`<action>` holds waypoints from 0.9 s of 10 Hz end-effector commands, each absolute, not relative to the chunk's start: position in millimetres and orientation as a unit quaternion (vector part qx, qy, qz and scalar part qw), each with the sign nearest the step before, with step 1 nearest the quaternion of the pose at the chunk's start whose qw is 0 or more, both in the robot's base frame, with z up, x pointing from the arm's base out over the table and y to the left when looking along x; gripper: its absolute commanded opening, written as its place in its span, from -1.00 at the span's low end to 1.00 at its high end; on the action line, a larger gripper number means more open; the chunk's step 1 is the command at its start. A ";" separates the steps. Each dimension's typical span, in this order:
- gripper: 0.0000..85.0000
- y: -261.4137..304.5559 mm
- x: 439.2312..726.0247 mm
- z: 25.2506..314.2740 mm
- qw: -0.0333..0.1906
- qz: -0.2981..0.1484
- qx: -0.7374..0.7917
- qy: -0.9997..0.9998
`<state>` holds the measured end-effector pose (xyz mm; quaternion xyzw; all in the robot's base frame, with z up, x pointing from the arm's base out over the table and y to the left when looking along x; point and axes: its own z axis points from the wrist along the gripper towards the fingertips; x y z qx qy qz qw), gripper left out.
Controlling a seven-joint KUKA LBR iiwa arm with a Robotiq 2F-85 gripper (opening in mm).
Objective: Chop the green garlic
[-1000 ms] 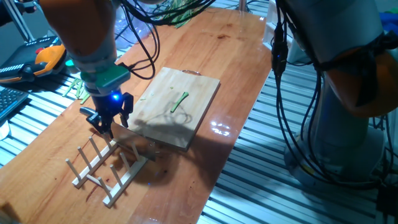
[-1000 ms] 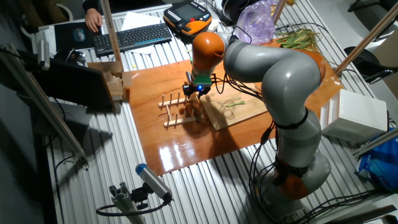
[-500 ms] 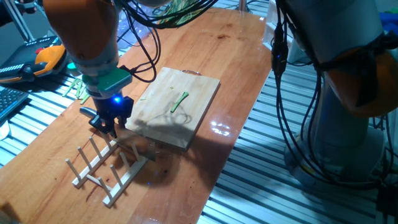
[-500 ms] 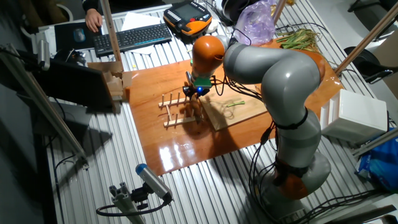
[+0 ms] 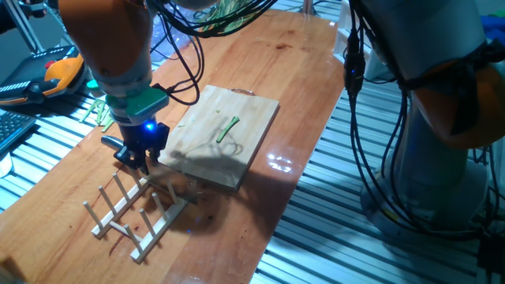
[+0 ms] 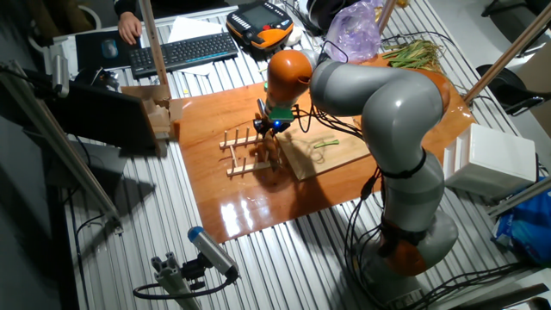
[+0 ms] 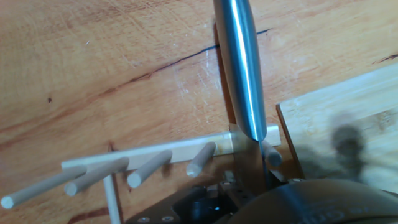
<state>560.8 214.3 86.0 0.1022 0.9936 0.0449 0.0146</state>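
The green garlic (image 5: pixel 230 128) is one thin stalk lying flat near the middle of the cutting board (image 5: pixel 251 114), tilted a little across the grain, with nothing touching it. In the other fixed view it shows as a faint green sliver (image 6: pixel 326 143) on the board (image 6: pixel 340 154), too small to make out more. The board rests on the wooden table (image 5: pixel 300 55). Off the board's near corner stands a rack (image 5: pixel 130 211) of wooden dowels. The gripper (image 5: pixel 139 158) hangs just above the rack's end nearest the board, well apart from the garlic. In the hand view a knife (image 7: pixel 244 68) runs out from between the fingers, its shiny handle pointing away over the rack (image 7: pixel 158 163); the gripper seems clamped on it, though the fingers themselves are hidden there.
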 end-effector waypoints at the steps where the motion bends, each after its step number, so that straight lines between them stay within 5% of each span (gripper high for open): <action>1: -0.60 214.0 560.8 85.8 0.016 0.046 0.098 0.994; 2: -1.00 212.9 560.6 85.5 0.021 0.042 0.089 0.995; 5: -1.00 214.6 559.6 94.8 0.027 0.019 0.079 0.996; 9: -1.00 217.9 551.6 162.0 -0.021 0.031 0.093 0.995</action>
